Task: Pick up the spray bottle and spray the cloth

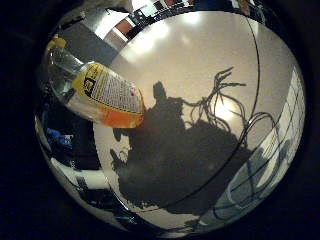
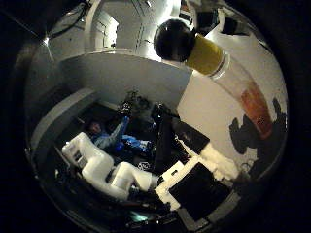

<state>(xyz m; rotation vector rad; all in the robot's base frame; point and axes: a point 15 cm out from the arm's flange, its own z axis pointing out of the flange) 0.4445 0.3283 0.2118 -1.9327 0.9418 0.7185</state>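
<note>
Right, two palm views, each catching a different part of the scene. The little finger side view shows the spray bottle body: clear plastic, yellow and white label, orange liquid pooled at the base end. Its base is held in the air above a pale, straight-edged table. A large dark shadow of the hand and arm falls across the tabletop beside the bottle. A pale gridded patch shows at the table's far rim; can't tell if it's the cloth.

The thumb side view adds what the other lacks: the bottle's top end, a black rounded fingertip against its yellow spray head, and the hand itself — white and black parts, low in the frame, near the table edge. The white arm runs off behind it.

Bottle is tilted, long axis diagonal, spray head end pointing away from the table, base with the orange liquid toward the tabletop.

Hand state: can't tell from either view whether the fingers are curled or straight.
</note>
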